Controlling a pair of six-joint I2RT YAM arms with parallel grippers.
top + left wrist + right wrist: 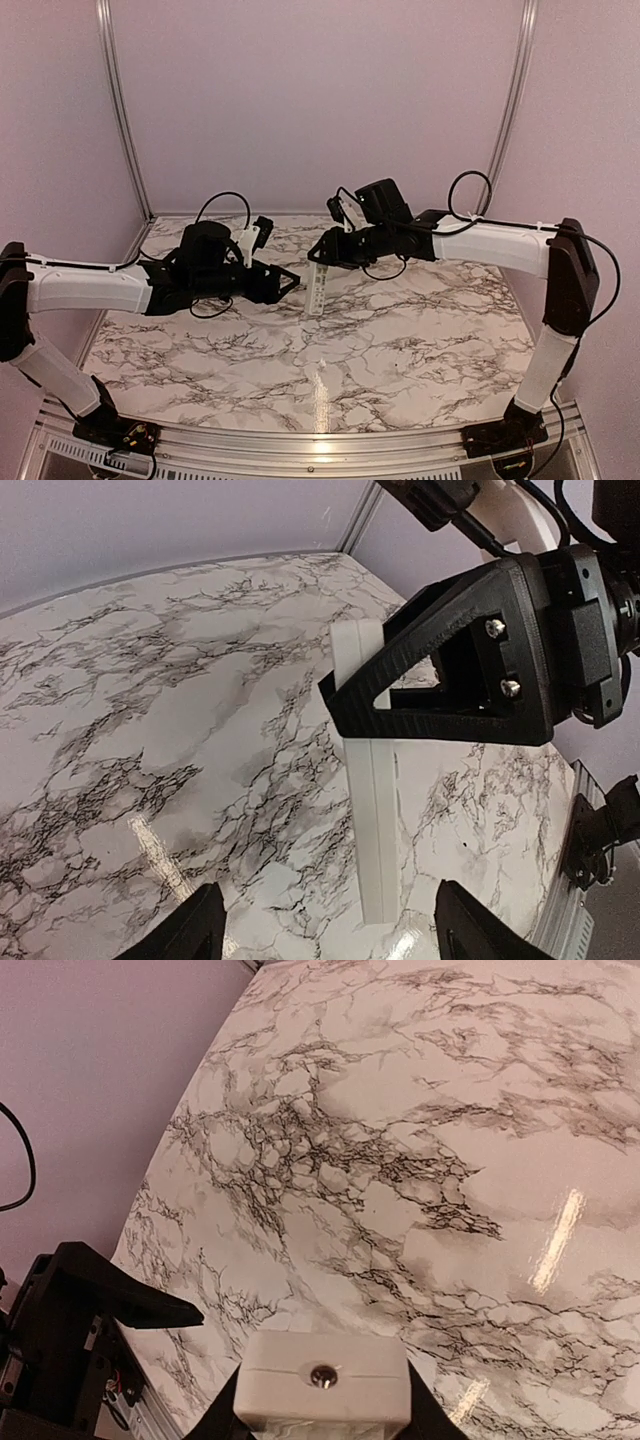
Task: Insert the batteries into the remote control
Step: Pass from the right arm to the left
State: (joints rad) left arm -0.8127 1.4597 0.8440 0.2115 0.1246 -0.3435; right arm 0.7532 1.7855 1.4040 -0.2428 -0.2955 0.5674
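Note:
The remote control (318, 290) is a slim white bar held at its upper end by my right gripper (323, 262), which is shut on it. It slants down, its free end clear of the marble tabletop. In the right wrist view its end face (323, 1378), with a small round lens, sits between my fingers. In the left wrist view it (372, 820) runs lengthwise below the right gripper's black finger (450, 670). My left gripper (290, 279) is open and empty just left of the remote; its fingertips (190, 935) point towards the remote without touching. No batteries show.
The marble tabletop (400, 340) is bounded by lilac walls and aluminium posts (120, 110) at the back corners. A metal rail (300, 440) runs along the near edge. Cables loop above both wrists.

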